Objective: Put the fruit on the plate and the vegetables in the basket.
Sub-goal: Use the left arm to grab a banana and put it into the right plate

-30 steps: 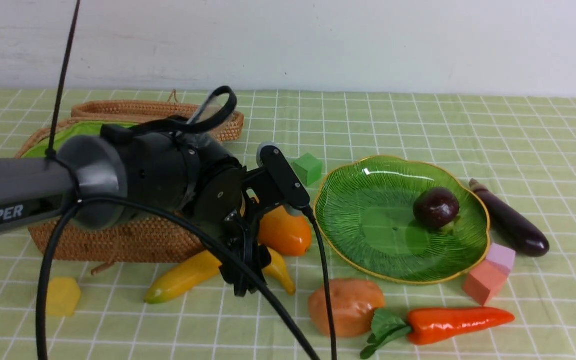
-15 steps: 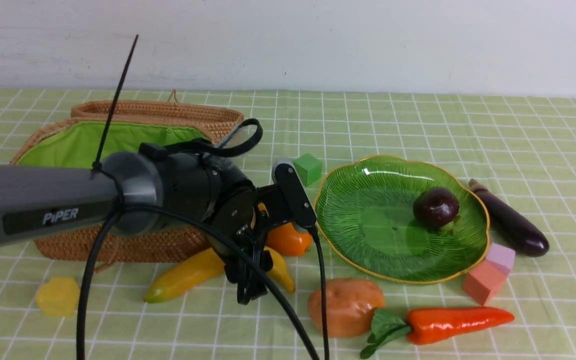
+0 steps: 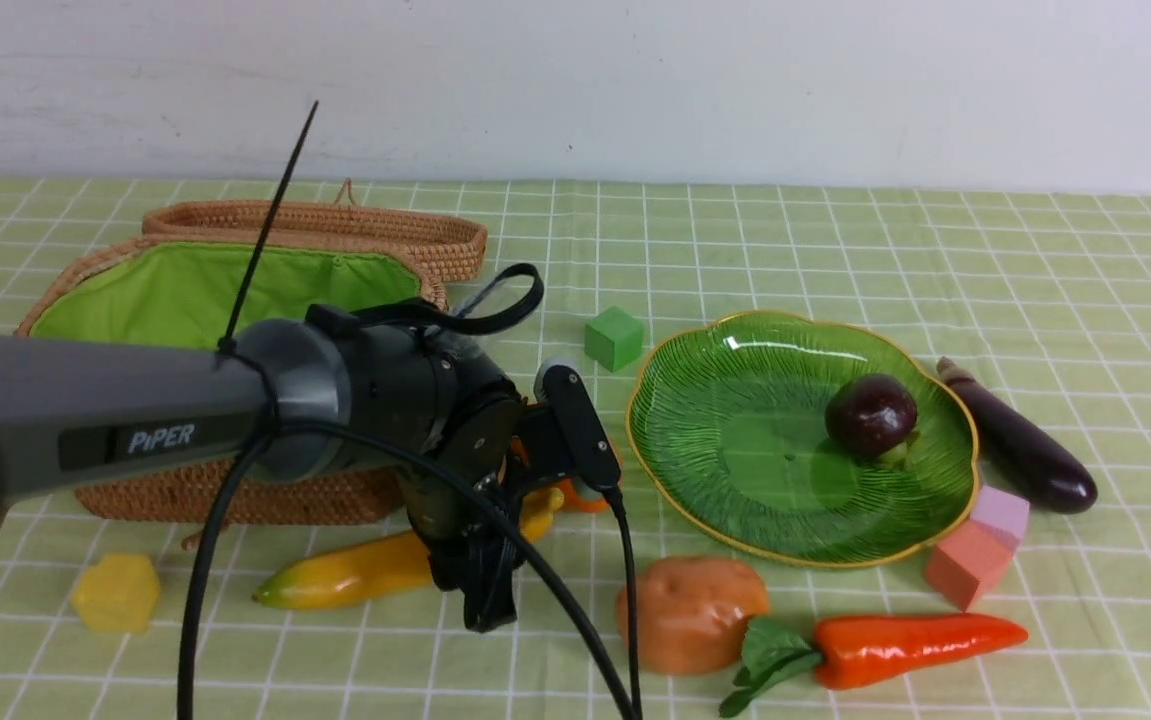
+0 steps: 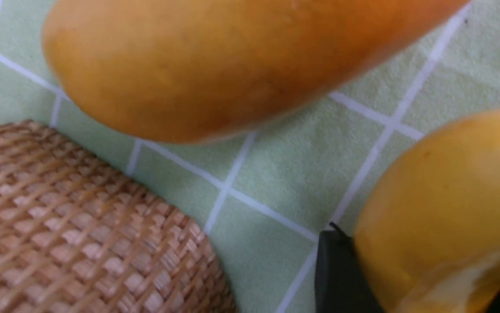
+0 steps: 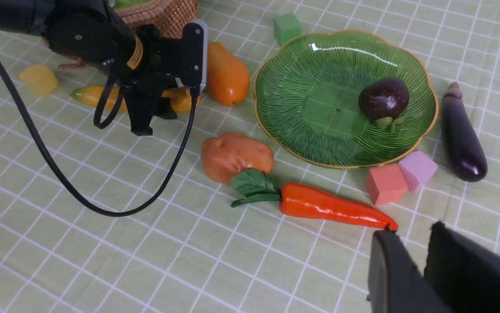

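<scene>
My left gripper (image 3: 483,590) is down at the table, shut on the yellow banana (image 3: 355,575). In the left wrist view the banana (image 4: 441,195) fills the gap between the jaws, beside one black finger (image 4: 336,278). The orange-yellow mango (image 3: 585,495) lies just behind, mostly hidden by the wrist, and shows whole in the right wrist view (image 5: 227,74). The mangosteen (image 3: 870,413) sits on the green plate (image 3: 735,440). The potato (image 3: 690,610), carrot (image 3: 920,645) and eggplant (image 3: 1020,445) lie on the cloth. The wicker basket (image 3: 215,290) stands open at the left. My right gripper (image 5: 412,230) hovers high above the table, shut to a narrow slit and empty.
A green block (image 3: 613,337) sits behind the plate. A yellow block (image 3: 115,592) lies in front of the basket. A salmon block (image 3: 965,565) and a pink block (image 3: 1003,512) touch the plate's front right rim. The left arm's cable (image 3: 575,620) trails over the cloth.
My left arm has moved down onto the banana. The banana has slid to the left and its right end has tilted up. The mango is now mostly hidden.
</scene>
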